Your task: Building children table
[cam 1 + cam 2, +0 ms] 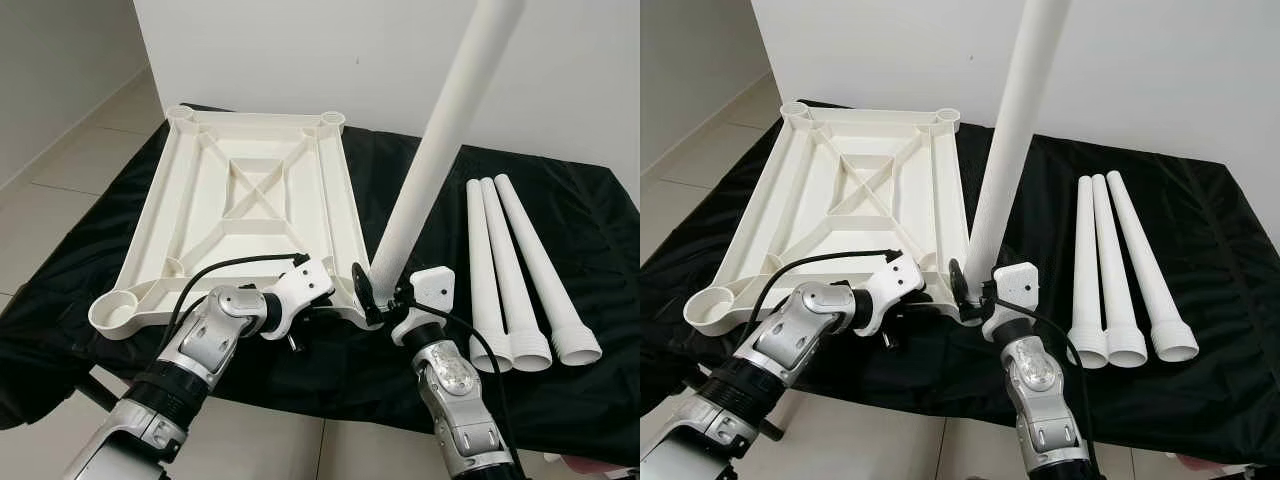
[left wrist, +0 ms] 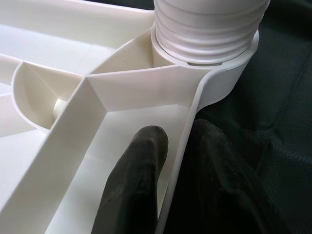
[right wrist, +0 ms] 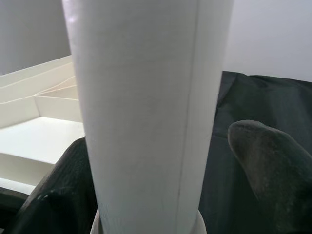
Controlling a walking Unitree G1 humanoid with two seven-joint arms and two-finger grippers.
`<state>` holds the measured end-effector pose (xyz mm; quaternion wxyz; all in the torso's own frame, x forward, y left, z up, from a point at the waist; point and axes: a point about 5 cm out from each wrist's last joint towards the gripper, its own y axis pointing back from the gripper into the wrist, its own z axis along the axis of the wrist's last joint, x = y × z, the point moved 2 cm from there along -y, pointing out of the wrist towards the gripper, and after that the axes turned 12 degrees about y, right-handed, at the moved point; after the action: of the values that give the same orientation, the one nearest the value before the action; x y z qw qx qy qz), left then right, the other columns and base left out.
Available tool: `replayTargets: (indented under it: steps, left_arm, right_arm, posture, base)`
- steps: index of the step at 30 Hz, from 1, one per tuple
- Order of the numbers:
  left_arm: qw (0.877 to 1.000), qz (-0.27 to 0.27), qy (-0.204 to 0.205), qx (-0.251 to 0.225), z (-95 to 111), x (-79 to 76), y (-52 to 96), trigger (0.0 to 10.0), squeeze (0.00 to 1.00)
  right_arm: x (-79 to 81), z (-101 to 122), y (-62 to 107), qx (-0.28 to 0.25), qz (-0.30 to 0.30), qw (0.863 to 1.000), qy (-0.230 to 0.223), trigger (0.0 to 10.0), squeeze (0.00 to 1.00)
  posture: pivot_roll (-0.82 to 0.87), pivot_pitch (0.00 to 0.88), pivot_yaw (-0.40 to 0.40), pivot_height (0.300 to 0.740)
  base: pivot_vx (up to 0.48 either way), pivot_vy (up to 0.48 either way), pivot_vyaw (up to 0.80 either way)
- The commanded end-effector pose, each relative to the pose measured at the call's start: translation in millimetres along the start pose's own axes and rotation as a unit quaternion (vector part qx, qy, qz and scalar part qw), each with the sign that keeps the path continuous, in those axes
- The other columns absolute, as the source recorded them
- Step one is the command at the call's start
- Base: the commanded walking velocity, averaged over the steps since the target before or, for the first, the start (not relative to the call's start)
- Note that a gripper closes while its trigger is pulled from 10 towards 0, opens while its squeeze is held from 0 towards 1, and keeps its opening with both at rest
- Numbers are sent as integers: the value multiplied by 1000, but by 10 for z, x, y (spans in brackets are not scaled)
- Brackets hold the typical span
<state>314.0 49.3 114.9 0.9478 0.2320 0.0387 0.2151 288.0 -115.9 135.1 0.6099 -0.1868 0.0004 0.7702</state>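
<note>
Pinching the near rim of the upturned tabletop (image 1: 250, 200) with the left gripper (image 2: 170, 161); holding the right gripper (image 1: 385, 290) open around the upright leg (image 1: 440, 140) seated in the tabletop's near right corner socket.

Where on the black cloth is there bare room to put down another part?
Free: black cloth right of the three spare legs, and the strip between tabletop and those legs. Crowded: the near corner, where left gripper holds tabletop and right gripper is open around upright leg.

Upturned tabletop (image 1: 250, 200) on the cloth (image 1: 600, 330), one leg (image 1: 440, 140) in its near-right corner socket, three legs (image 1: 515, 280) to its right.
</note>
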Motion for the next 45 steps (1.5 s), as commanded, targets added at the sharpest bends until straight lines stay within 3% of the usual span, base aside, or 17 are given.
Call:
replayTargets:
  steps: [1,4,5,7,8,10,13,14,27,30,45]
  left_arm:
    - [1000,-1,-11,-11,89,0,11,10000,0]
    - [1000,-1,-11,-11,90,-1,11,10000,0]
    - [1000,-1,-11,-12,94,-2,10,10000,0]
    - [1000,-1,-11,-12,97,-2,11,10000,0]
    - [1000,-1,-11,-12,97,-3,11,10000,0]
    - [1000,-1,-11,-12,98,-1,11,10000,0]
    - [1000,-1,-12,-12,99,2,14,10000,0]
    - [1000,0,-12,-12,100,4,16,10000,0]
    - [1000,0,-12,-13,107,9,17,10000,0]
    - [1000,0,-12,-13,106,7,17,10000,0]
    - [1000,0,-12,-13,110,9,21,10000,0]
  right_arm:
    - [23,-30,8,6,11,1000,-6,10000,0]
    - [30,-29,9,5,16,1000,-9,10000,0]
    - [35,-32,10,5,20,1000,-11,10000,192]
    - [40,-34,10,6,23,1000,-12,10000,192]
    - [54,-36,11,6,30,999,-20,10000,941]
    - [58,-34,11,4,34,999,-22,10000,1000]
    - [54,-35,8,5,34,999,-17,10000,1000]
    - [47,-40,2,6,34,999,-14,10000,0]
    - [-37,-76,-28,9,46,999,-13,10000,0]
    - [-116,-80,-44,1,76,997,-19,10000,0]
    - [-107,-122,-46,0,154,988,-27,10000,0]
  posture:
    - [-58,18,-41,740]
    - [-57,17,-41,740]
    - [-57,18,-41,740]
    - [-57,18,-41,740]
    - [-57,18,-41,740]
    - [-57,17,-41,740]
    - [-56,18,-41,740]
    - [-57,16,-41,740]
    - [-60,17,-41,740]
    - [-61,17,-40,740]
    - [-57,16,-39,740]
  base:
    - [0,0,0]
    - [0,0,0]
    - [0,0,0]
    - [0,0,0]
    - [0,0,0]
    - [0,0,0]
    - [0,0,0]
    - [0,0,0]
    - [0,0,0]
    - [0,0,0]
    - [0,0,0]
